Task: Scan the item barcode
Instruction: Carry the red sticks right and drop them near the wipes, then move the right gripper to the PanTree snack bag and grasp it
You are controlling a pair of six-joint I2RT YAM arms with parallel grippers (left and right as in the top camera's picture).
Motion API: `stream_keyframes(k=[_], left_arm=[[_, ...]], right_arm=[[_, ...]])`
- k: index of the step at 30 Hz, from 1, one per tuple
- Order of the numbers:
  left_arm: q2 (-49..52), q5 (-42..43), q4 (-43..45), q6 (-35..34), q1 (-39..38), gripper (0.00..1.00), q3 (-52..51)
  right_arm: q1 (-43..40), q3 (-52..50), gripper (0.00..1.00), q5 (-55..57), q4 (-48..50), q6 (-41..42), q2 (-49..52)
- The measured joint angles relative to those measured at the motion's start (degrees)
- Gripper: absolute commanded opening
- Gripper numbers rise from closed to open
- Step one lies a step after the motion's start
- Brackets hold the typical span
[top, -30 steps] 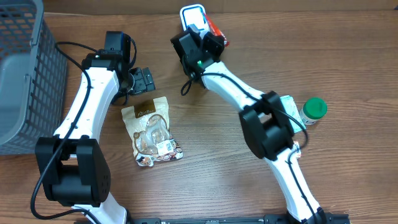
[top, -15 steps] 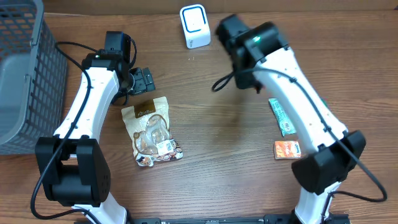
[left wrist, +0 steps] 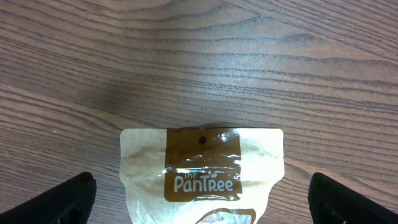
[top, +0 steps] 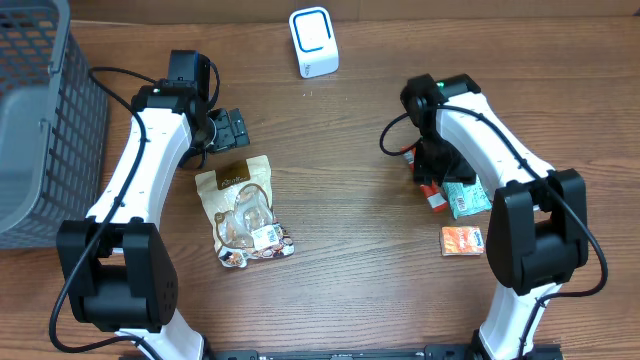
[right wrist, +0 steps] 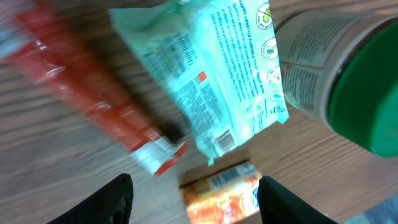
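The white and blue barcode scanner (top: 313,42) stands at the back of the table. My right gripper (top: 437,162) (right wrist: 194,186) hangs open over the right side, with nothing between its fingers. Below it, blurred, is a long red packet (right wrist: 81,81) (top: 432,197), next to a teal packet (right wrist: 211,81) (top: 466,197). My left gripper (top: 228,130) (left wrist: 202,205) is open wide above the top edge of a tan Pantree snack bag (left wrist: 202,174) (top: 245,210), which lies flat on the table.
A small orange packet (right wrist: 221,193) (top: 462,240) lies just below the teal one. A white bottle with a green lid (right wrist: 367,93) stands to their right. A grey mesh basket (top: 45,120) occupies the far left.
My right arm swung from the scanner to the right side of the table with the red packet, then opened and let it go by the teal packet. The left arm stayed still.
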Motion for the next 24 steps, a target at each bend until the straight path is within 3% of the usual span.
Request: stream_keyframes(k=[5, 9, 15, 19, 24], left_arm=[[0.00, 0.00, 0.00, 0.00, 0.00, 1.00, 0.00], [0.00, 0.00, 0.00, 0.00, 0.00, 1.00, 0.00], [0.00, 0.00, 0.00, 0.00, 0.02, 1.00, 0.00], [0.00, 0.00, 0.00, 0.00, 0.00, 1.00, 0.00], [0.00, 0.00, 0.00, 0.00, 0.00, 1.00, 0.00]], right_arm=[[0.85, -0.20, 0.64, -4.83, 3.89, -1.01, 0.15], [4.02, -0.20, 0.64, -18.38, 11.50, -4.55, 0.15], [15.98, -0.15, 0.65, -33.53, 28.57, -6.93, 0.15], [25.59, -0.11, 0.70, -32.98, 36.46, -7.02, 0.15], [34.77, -0.11, 0.71, -22.51, 41.00, -5.01, 0.15]])
